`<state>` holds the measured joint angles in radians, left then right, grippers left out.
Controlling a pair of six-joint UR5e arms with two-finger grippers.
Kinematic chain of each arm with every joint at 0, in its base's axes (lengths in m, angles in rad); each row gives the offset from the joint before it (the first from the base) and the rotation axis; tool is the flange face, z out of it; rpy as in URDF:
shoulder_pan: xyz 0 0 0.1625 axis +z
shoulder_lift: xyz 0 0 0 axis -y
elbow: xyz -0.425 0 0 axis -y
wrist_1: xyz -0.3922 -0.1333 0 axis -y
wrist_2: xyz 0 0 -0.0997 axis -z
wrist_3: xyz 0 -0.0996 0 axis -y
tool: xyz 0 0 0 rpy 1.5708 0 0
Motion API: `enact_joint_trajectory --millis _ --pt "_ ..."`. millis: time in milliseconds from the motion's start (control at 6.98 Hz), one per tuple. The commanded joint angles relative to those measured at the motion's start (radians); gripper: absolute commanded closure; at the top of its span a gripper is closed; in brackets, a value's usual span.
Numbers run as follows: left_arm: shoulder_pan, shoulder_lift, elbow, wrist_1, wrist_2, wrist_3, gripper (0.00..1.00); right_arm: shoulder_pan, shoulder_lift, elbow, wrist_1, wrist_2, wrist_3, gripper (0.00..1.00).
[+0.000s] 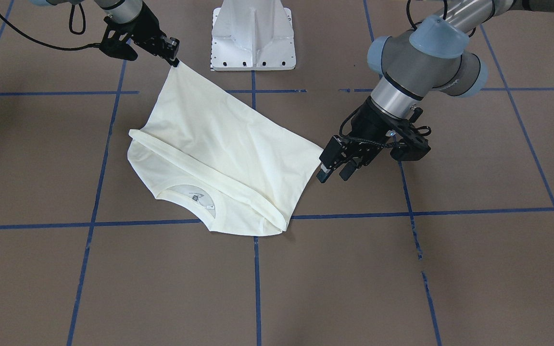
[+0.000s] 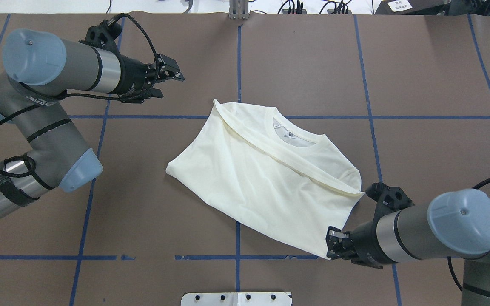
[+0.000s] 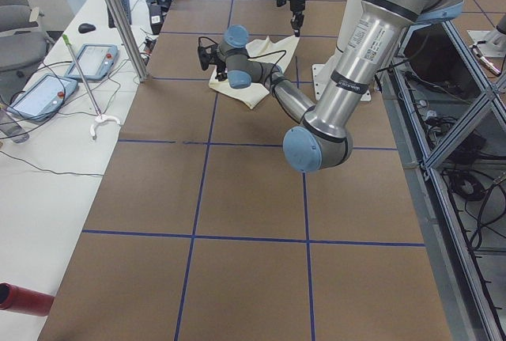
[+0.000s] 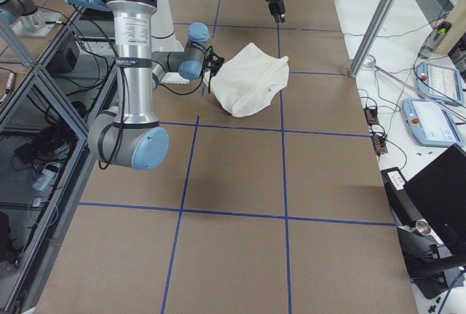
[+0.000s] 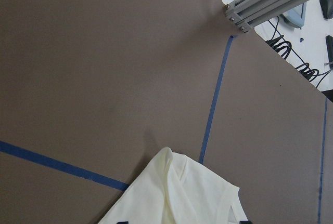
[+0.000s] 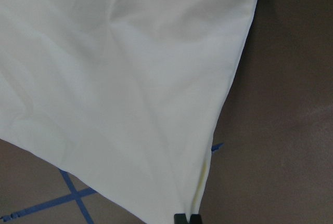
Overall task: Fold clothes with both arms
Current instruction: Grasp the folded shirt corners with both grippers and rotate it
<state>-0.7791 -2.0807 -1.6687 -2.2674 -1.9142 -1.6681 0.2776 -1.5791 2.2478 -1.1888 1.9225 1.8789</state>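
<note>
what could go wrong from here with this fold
1. The right gripper pinches just the tip of one corner of the T-shirt; it may slip out.
2. The left gripper is open and off the cloth, so a one-sided pull could drag and skew it.

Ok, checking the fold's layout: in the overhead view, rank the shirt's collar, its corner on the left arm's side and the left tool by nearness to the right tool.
From the right tool, clamped on a shirt corner:
1. The collar, toward the table's far side.
2. The free corner, on the left arm's side.
3. The left tool, open, far left.
</note>
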Motion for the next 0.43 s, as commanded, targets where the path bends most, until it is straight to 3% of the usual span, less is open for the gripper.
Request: enact_joint_trajectory --millis 0,286 --pt "0.012 -0.006 -0.008 -0.001 -0.002 -0.039 0.21 -0.114 -0.088 0.071 0.0 0.006 0.006 1.0" --pt "0.067 0.004 -0.043 0.0 0.004 -0.099 0.2 -0.176 -0.101 0.07 -0.002 -0.004 0.044 0.92"
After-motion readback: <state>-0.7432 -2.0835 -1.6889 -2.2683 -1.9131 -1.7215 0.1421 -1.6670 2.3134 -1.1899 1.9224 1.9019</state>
